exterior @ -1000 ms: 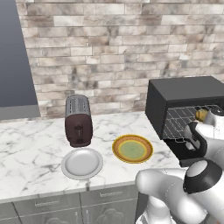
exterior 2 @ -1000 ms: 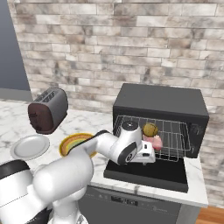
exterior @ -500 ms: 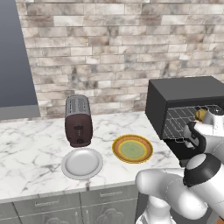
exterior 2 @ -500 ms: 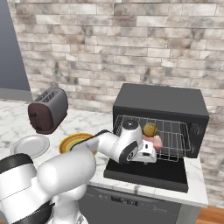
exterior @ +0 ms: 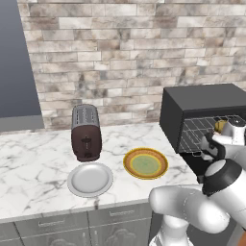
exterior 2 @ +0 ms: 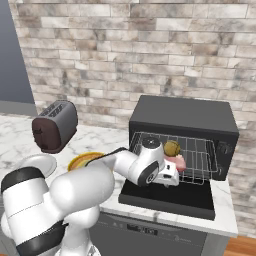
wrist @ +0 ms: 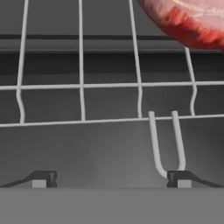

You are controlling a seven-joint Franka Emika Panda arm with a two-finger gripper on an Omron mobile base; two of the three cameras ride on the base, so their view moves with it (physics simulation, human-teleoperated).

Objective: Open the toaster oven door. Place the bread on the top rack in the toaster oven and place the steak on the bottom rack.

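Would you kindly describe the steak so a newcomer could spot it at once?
Look to the black toaster oven at the counter's right end, its door folded down. On a wire rack inside lies the steak, a flat pinkish-red slab, unlike the round tan bread beside it.

Both base views on toaster oven (exterior 2: 182, 135); hand view seemingly close.

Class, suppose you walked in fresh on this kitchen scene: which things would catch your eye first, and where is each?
The black toaster oven at the counter's right, its door folded flat, with the bread on a rack and the pinkish steak just below. The white arm's open gripper sits at the rack's front edge. Left of it lie a green plate, a grey plate and a brown toaster.
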